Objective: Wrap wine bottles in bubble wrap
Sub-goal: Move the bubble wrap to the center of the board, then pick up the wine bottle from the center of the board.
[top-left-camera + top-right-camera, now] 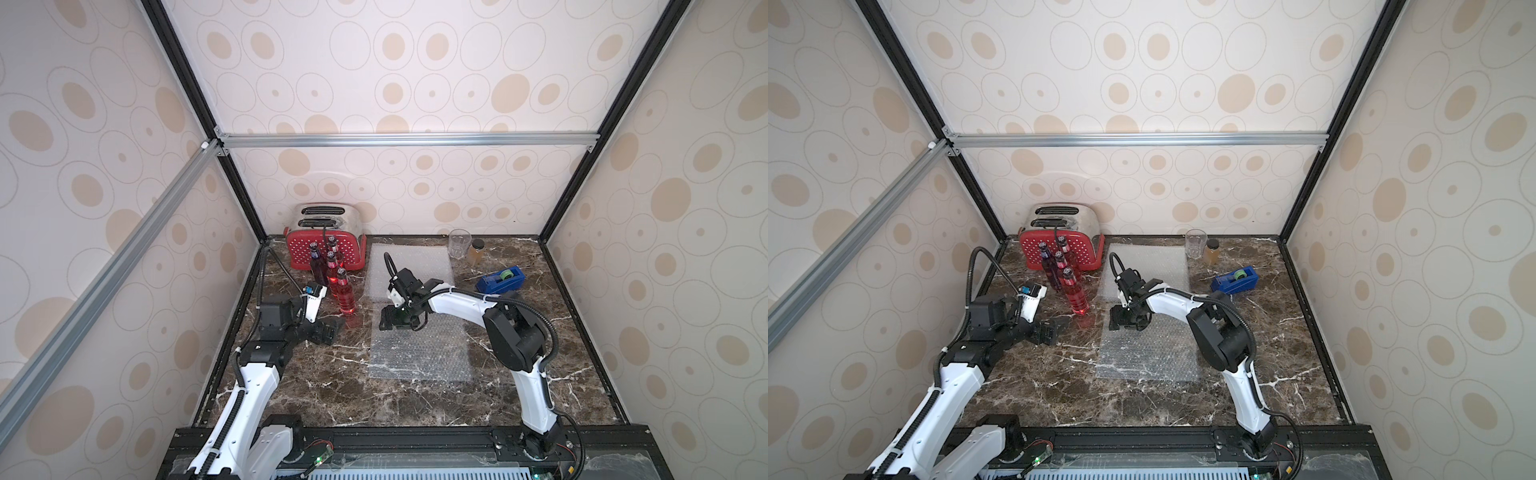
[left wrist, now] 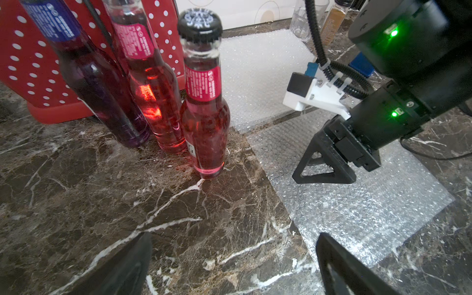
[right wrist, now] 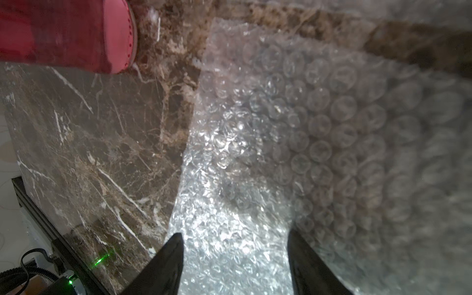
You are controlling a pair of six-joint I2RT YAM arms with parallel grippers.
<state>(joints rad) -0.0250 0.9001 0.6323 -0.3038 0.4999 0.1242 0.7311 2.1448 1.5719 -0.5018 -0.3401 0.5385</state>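
Brown marble bench point(image 1: 415, 399) between walls point(image 1: 415, 83) papered with beige ovals, in both top views. Four wine bottles point(image 1: 331, 266) stand upright and bare in a tight row at 10 o'clock, before a red-and-chrome toaster point(image 1: 324, 237) at 11. Flat on the marble lies the bubble wrap point(image 1: 419, 353) in two pieces, a near sheet point(image 1: 1148, 357) at centre and a whiter far sheet point(image 1: 411, 266) toward 12, with a thin strip of marble between. A drinking glass point(image 1: 459, 244) and amber jar point(image 1: 476, 252) sit at 1, a blue tape dispenser point(image 1: 500, 279) at 2. The left tool point(image 1: 336, 327) hangs raised just short of the front bottle point(image 1: 345, 297). The right tool point(image 1: 390, 319) is over the near sheet's far edge, its arm reaching in from 4 o'clock.

From the left wrist, the left tool's jaws gape wide with only marble between them. The front bottle stands dead ahead, a red one and the purple bottle point(image 2: 102, 97) crowding behind, the fourth hidden.

From the right wrist, the right tool's jaws stand partly apart, gripping nothing, with bubbled plastic beneath. The front bottle's base sits just off the sheet's corner.
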